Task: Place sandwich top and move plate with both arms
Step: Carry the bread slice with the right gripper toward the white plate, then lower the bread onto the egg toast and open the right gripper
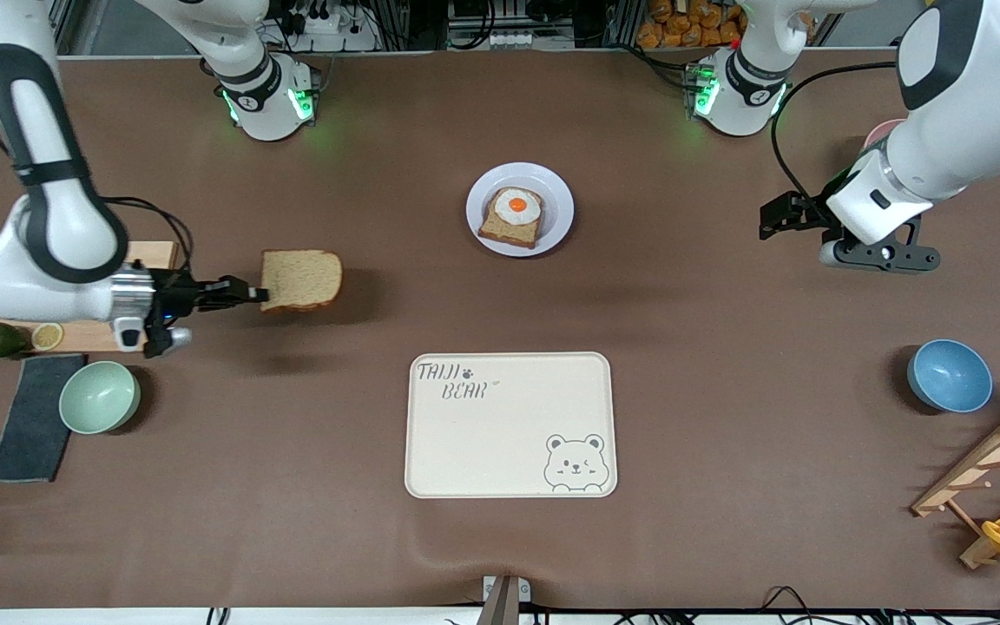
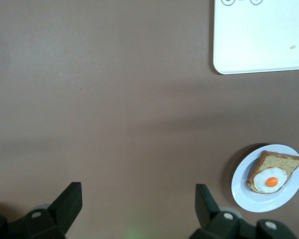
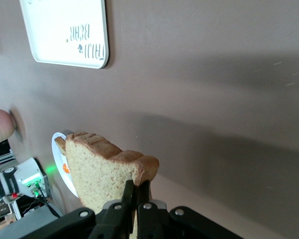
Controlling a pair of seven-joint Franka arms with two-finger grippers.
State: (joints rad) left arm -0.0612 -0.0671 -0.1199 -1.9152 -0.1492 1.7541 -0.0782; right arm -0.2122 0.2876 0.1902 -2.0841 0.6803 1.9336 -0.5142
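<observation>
The right gripper (image 1: 259, 295) is clamped on the plain bread slice (image 1: 302, 279) in the air above the table, well apart from the plate (image 1: 520, 209) with the egg bread (image 1: 513, 217). The left gripper (image 1: 773, 217) waits with fingers spread. Topping the sandwich and moving the plate both remain.

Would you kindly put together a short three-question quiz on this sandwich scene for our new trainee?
1. True or false: the right gripper holds the sandwich top in the air.
2. What lies on the plate? A) a lemon B) the bread slice with a fried egg C) nothing
3. Fill in: the left gripper hangs ____ over the table, toward the left arm's end.

Key
1. True; it is shut on the slice's edge.
2. B
3. open, holding nothing
</observation>
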